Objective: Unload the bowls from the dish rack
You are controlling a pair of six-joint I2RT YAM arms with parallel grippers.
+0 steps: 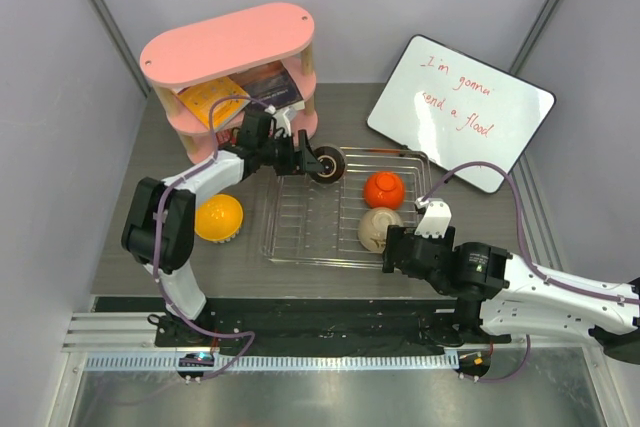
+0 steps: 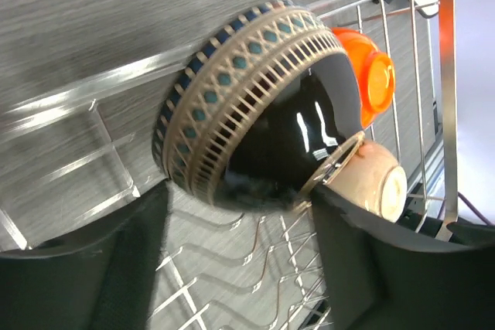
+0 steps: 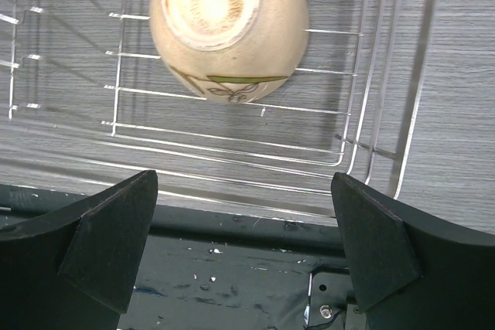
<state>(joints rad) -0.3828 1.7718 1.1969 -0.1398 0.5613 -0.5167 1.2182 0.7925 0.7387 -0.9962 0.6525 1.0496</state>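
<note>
The silver wire dish rack (image 1: 300, 237) lies mid-table. In it, an orange-red bowl (image 1: 384, 189) and a cream bowl (image 1: 378, 229) sit upside down. A dark bowl with a patterned rim (image 1: 327, 164) sits upside down at the rack's far left corner. A yellow bowl (image 1: 218, 218) sits upright on the table left of the rack. My left gripper (image 1: 306, 159) is open, its fingertips at either side of the dark bowl's (image 2: 263, 106) near edge. My right gripper (image 3: 244, 214) is open and empty, just short of the cream bowl (image 3: 228, 25), over the rack's (image 3: 232, 144) near rim.
A pink oval shelf (image 1: 230, 42) holding books stands at the back left, close behind my left arm. A whiteboard (image 1: 460, 112) lies at the back right. The black mounting strip (image 1: 330, 322) runs along the near edge.
</note>
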